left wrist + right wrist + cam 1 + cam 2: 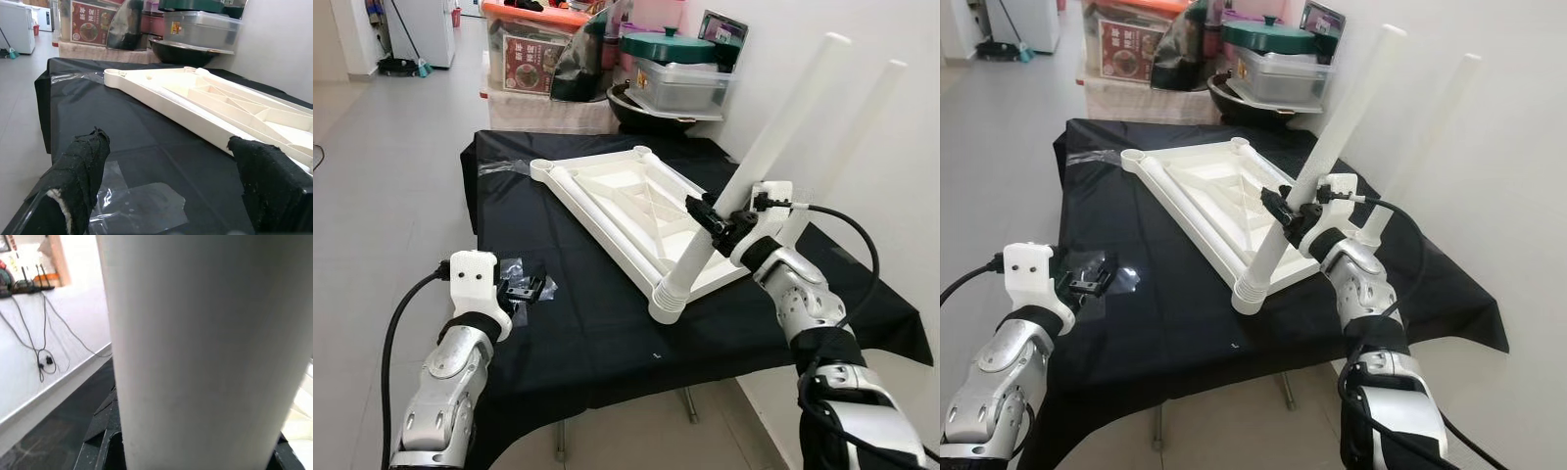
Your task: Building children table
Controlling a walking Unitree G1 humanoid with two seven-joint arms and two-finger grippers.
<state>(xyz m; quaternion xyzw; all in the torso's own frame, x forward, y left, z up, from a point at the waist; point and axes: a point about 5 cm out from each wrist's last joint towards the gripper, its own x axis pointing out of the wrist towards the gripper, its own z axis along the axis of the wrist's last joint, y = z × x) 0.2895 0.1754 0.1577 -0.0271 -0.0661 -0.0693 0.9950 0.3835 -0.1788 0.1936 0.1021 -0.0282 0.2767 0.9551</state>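
A white plastic table top (607,201) lies upside down on the black-covered table (597,323). One long white leg (759,147) stands tilted in the near corner socket (668,302). My right gripper (715,223) is shut on this leg a little above the socket, and the leg (195,333) sits close between its fingers in the right wrist view. A second white leg (857,122) rises behind it by the wall. My left gripper (524,289) hovers open near the table's left front edge, its padded fingers (78,171) wide apart with nothing between them.
A clear plastic bag (142,208) lies on the cloth under the left gripper. Storage boxes (533,49), a black wok (651,113) and a teal-lidded pot (668,46) crowd the far end. A white wall (891,39) runs along the right; open floor (382,196) lies to the left.
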